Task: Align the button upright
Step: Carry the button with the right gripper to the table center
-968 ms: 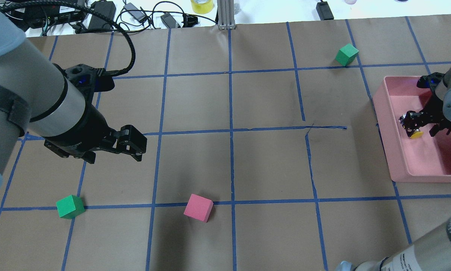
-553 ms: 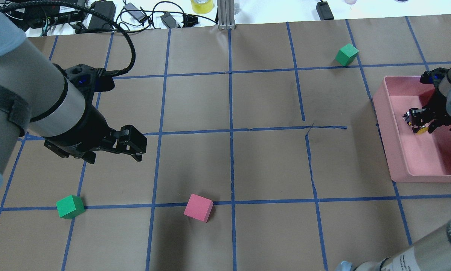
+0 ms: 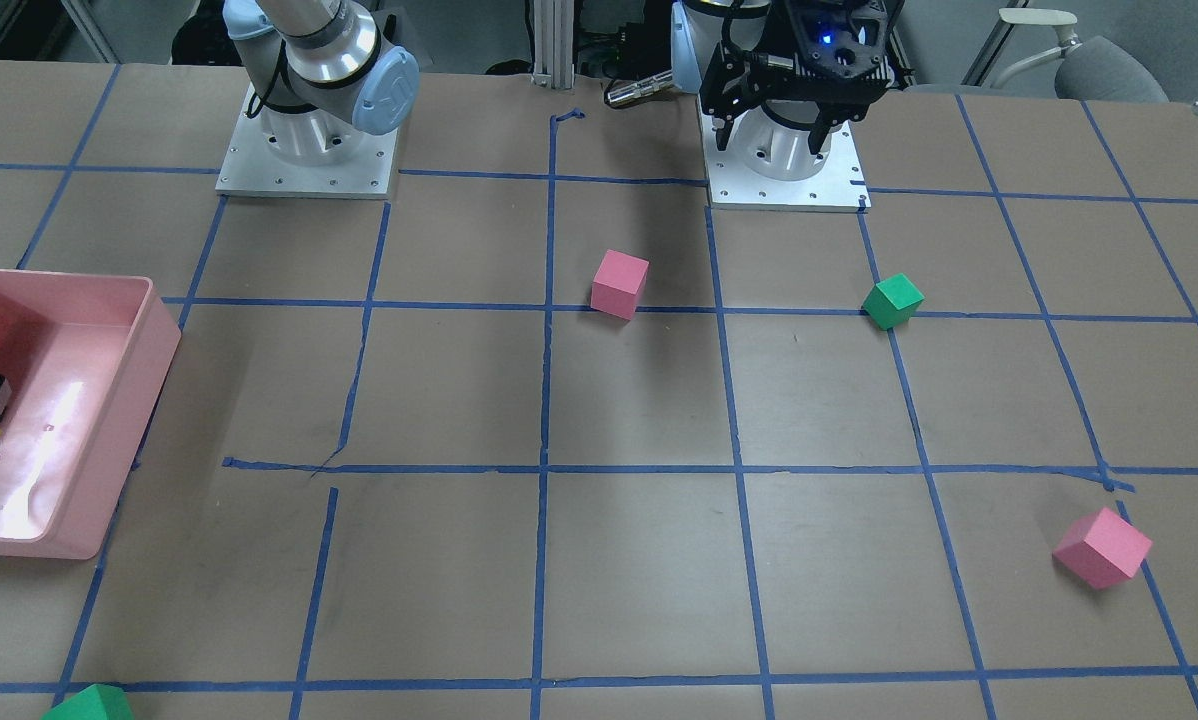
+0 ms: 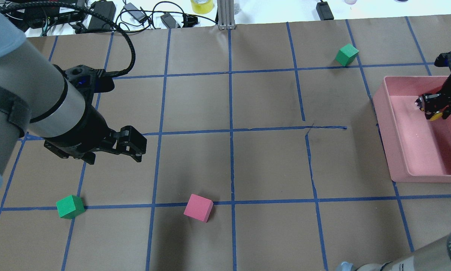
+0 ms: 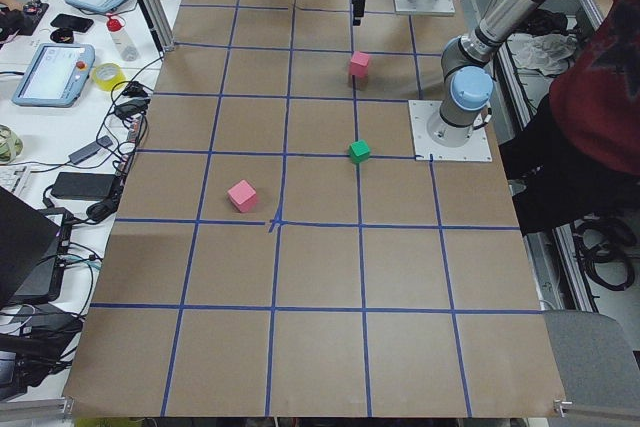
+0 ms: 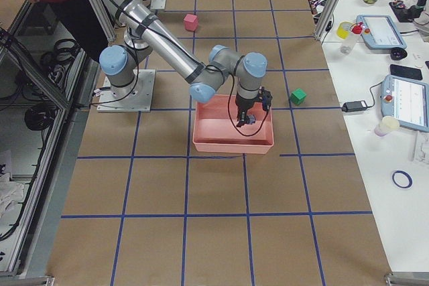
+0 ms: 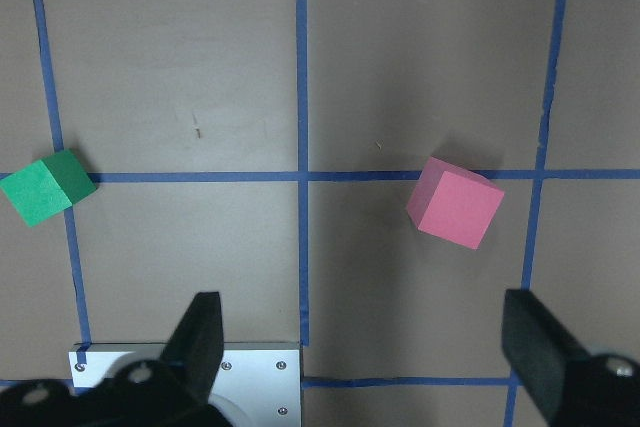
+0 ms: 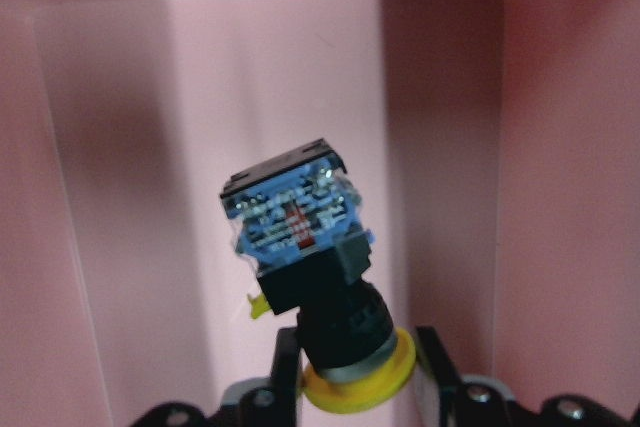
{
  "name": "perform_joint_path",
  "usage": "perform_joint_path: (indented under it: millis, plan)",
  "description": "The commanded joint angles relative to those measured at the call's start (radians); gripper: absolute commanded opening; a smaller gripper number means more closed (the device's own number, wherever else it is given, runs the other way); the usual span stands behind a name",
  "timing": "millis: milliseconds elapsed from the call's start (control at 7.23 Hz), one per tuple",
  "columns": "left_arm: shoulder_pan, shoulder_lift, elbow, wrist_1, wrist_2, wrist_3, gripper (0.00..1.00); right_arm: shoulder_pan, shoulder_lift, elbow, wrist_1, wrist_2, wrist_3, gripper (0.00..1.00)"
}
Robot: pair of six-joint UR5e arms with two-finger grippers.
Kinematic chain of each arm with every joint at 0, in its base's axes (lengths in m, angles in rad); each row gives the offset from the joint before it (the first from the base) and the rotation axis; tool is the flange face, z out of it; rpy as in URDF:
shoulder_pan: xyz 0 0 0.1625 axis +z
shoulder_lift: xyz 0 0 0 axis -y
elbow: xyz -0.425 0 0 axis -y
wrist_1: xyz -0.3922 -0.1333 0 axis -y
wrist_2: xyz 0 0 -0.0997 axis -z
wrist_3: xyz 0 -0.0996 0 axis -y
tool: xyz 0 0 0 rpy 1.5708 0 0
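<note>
The button (image 8: 310,267) has a yellow cap, a black body and a blue-grey contact block. My right gripper (image 8: 358,377) is shut on it at the cap end, with the contact block pointing away from the wrist. In the overhead view the right gripper (image 4: 432,109) holds the button (image 4: 435,116) inside the pink bin (image 4: 383,124), near its far end. My left gripper (image 4: 129,141) is open and empty, above the table on the left. Its fingers (image 7: 200,337) are spread wide in the left wrist view.
A green cube (image 4: 70,206) and a pink cube (image 4: 198,207) lie near the front. Another green cube (image 4: 346,54) lies at the far right beside the bin. A second pink cube (image 3: 1102,547) shows in the front-facing view. Cables and gear line the far edge.
My right gripper has carried the button toward the bin's far end, up and right in the overhead view. The left arm has not moved.
</note>
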Motion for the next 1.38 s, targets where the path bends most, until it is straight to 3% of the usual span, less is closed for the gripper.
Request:
perform_joint_path:
  millis: [0, 277, 553, 968, 1245]
  plan:
    - [0.0, 0.0, 0.0, 0.0, 0.0, 0.0, 1.0, 0.024, -0.095, -0.084, 0.196, 0.045, 0.001, 0.0]
    - [0.0, 0.0, 0.0, 0.0, 0.0, 0.0, 1.0, 0.142, -0.089, -0.221, 0.286, 0.055, 0.035, 0.0]
    - [0.0, 0.0, 0.0, -0.002, 0.002, 0.0, 1.0, 0.31, -0.028, -0.232, 0.28, 0.104, 0.233, 0.0]
    - [0.0, 0.0, 0.0, -0.002, 0.002, 0.0, 1.0, 0.646, 0.08, -0.25, 0.198, 0.112, 0.674, 0.0]
    - [-0.001, 0.0, 0.0, -0.002, 0.002, 0.0, 1.0, 0.769, 0.189, -0.302, 0.167, 0.116, 0.818, 0.0]
